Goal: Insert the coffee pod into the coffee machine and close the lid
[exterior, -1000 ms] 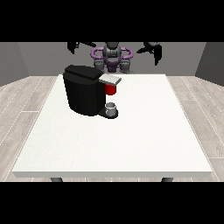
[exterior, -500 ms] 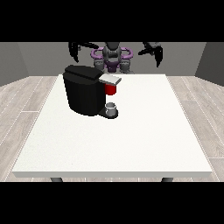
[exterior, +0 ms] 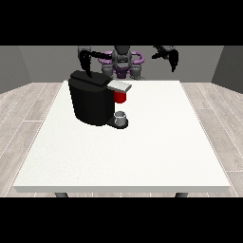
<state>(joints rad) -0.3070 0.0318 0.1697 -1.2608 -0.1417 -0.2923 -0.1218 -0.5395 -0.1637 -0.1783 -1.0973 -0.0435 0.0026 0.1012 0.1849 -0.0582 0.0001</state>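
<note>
A: Still early. Grey cup sits at the coffee machine (exterior: pixel 92 98) base; neither hand holds anything.
B: Fingers?
A: Can't tell. Risk: hand at view's left (exterior: pixel 86 60) clips the lid (exterior: pixel 119 86) descending.

The black coffee machine (exterior: pixel 92 102) blocks the table's (exterior: pixel 156 147) upper left, its grey lid (exterior: pixel 119 86) jutting rightward over a red thing at the machine (exterior: pixel 120 97) and a grey thing (exterior: pixel 121 116) on its base; the centre, right and lower frame lie open.
</note>
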